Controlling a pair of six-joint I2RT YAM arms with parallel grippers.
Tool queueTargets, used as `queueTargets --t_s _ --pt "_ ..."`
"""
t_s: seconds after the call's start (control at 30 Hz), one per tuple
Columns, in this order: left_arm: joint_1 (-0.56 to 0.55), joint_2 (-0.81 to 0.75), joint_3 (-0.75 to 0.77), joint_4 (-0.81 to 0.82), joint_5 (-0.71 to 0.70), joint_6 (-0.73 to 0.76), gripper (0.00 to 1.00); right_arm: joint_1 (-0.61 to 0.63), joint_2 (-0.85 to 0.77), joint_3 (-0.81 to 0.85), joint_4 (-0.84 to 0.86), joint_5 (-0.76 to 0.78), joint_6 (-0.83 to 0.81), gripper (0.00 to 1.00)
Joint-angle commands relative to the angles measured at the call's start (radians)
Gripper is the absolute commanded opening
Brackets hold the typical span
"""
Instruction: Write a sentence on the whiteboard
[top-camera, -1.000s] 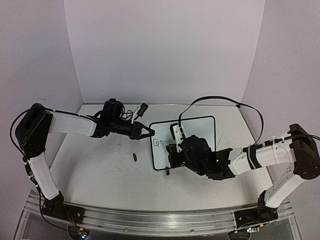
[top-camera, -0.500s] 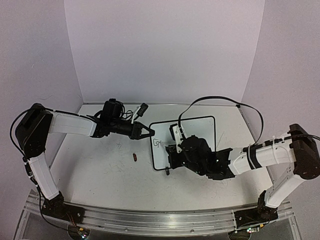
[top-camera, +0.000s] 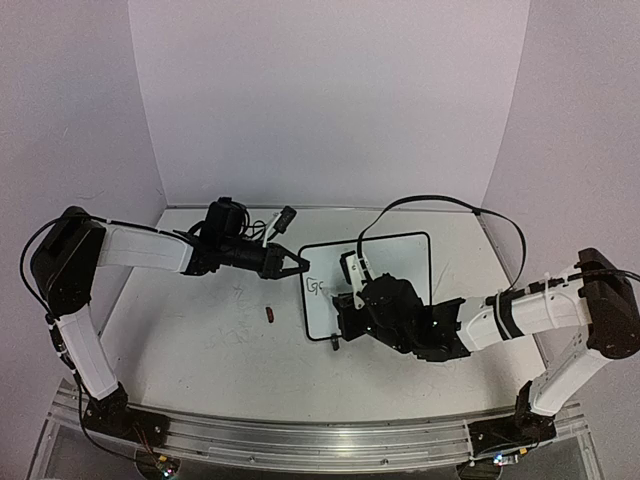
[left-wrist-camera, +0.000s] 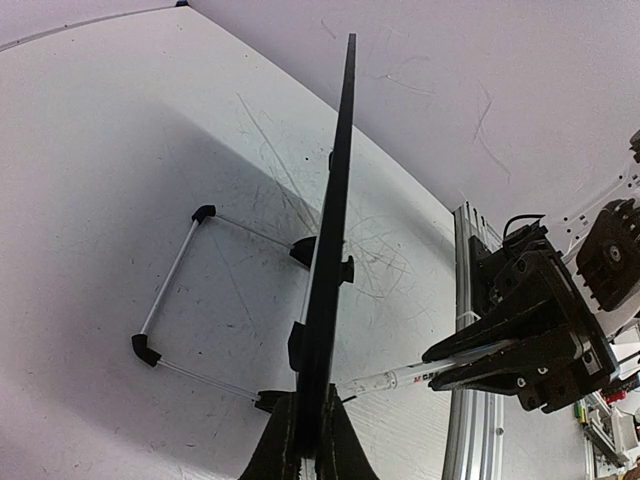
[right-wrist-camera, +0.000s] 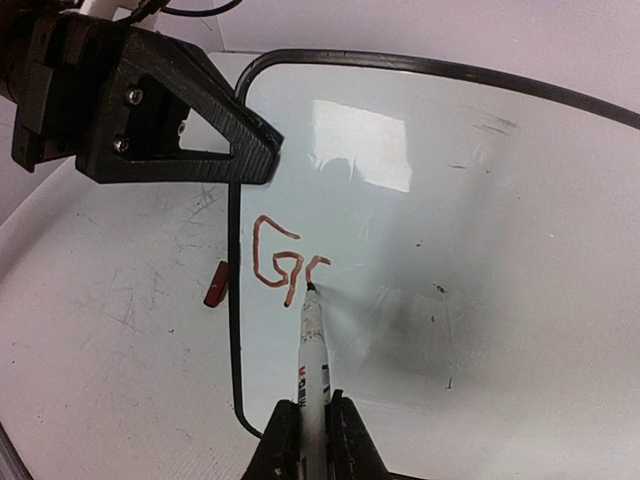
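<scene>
The whiteboard (top-camera: 400, 258) stands tilted on its wire stand (left-wrist-camera: 172, 280) at mid-table; the left wrist view shows it edge-on (left-wrist-camera: 337, 190). My left gripper (top-camera: 301, 264) is shut on its left rim (left-wrist-camera: 311, 440). My right gripper (right-wrist-camera: 312, 432) is shut on a white marker (right-wrist-camera: 311, 345), whose tip touches the board face (right-wrist-camera: 470, 200). The sentence (right-wrist-camera: 283, 262) is a reddish "G" and a short curved stroke beside it, at the board's upper left (top-camera: 315, 287). The marker (left-wrist-camera: 400, 378) also shows from beside the board.
A small red marker cap (top-camera: 272, 315) lies on the scuffed tabletop left of the board (right-wrist-camera: 214, 284). A black cable (top-camera: 430, 200) loops over the board's far side. An aluminium rail (top-camera: 300, 440) runs along the near edge. Walls close in on three sides.
The marker tip has crept slightly right on the board and added a short stroke after the "G". The left arm has held still.
</scene>
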Motion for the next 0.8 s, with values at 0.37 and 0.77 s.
queueTargets --t_s 0.37,0.77 --pt "-0.007 -0.005 -0.014 -0.066 -0.062 0.026 0.0 -0.001 -0.034 -0.014 -0.012 0.089 0.025 0.0" --pt "-0.008 -0.004 -0.015 -0.065 -0.062 0.027 0.0 -0.001 -0.026 0.007 0.003 0.106 0.015 0.0"
